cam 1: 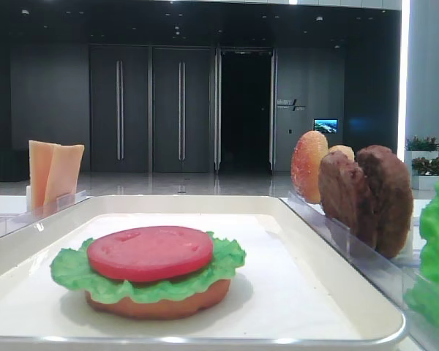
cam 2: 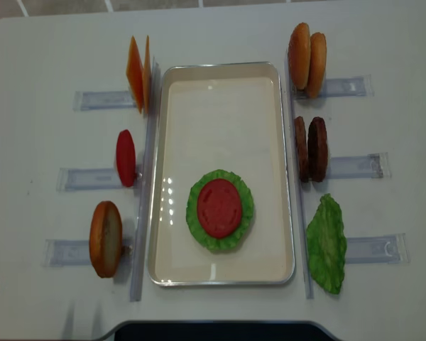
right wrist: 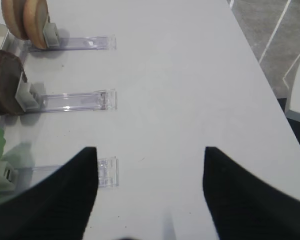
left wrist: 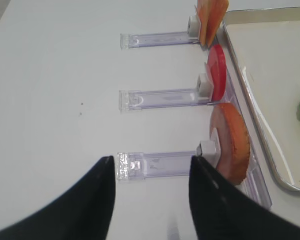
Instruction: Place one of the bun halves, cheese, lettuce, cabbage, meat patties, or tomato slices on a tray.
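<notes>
Partly built stack on the tray (cam 2: 220,78), lower middle of the overhead frame: bun half (cam 1: 161,301) at the bottom, lettuce (cam 2: 193,213) over it, tomato slice (cam 2: 219,207) on top, all flat and centred between the tray's long rims. Three pieces placed, then; at least one placement done, judging by how things lie.

Left to place, standing on edge in clear racks on the counter (cam 2: 42,64) beside the tray:
- left of frame, top to bottom: cheese (cam 2: 138,71), a second tomato slice (cam 2: 126,157), another bun half (cam 2: 105,238);
- right of frame, top to bottom: two bun halves (cam 2: 307,55), two patties (cam 2: 310,148), a second lettuce leaf (cam 2: 326,243) leaning by the tray's lower right corner.

No cabbage told apart from lettuce in any view.

Left claw (left wrist: 150,192): jaws apart, nothing between them, low in the left wrist frame, pointing up the frame across the line of the nearest rack, the bun half off to the right, not touching it. Right claw (right wrist: 150,190): jaws wide apart, empty, over bare counter at the bottom of the right wrist frame, patties and buns far up at the left edge.

Likely next: another piece onto the stack, perhaps the bun half near the left claw, though no grasp begun.
</notes>
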Available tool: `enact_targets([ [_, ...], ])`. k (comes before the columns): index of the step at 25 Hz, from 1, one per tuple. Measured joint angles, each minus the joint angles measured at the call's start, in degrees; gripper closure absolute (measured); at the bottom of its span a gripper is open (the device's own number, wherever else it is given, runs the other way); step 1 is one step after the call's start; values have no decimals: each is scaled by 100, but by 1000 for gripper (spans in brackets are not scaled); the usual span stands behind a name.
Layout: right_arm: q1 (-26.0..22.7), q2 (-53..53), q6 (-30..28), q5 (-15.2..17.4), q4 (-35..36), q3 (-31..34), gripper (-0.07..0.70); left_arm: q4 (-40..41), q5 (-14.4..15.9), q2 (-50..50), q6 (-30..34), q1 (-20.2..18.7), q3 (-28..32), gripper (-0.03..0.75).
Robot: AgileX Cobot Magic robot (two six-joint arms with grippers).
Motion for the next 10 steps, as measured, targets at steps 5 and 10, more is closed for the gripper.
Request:
enact_targets([
  [5, 0, 0, 0, 0, 0, 0, 170, 0, 0, 0, 0, 0, 0, 397],
  [10, 0, 0, 0, 0, 0, 0, 170, 0, 0, 0, 0, 0, 0, 419],
])
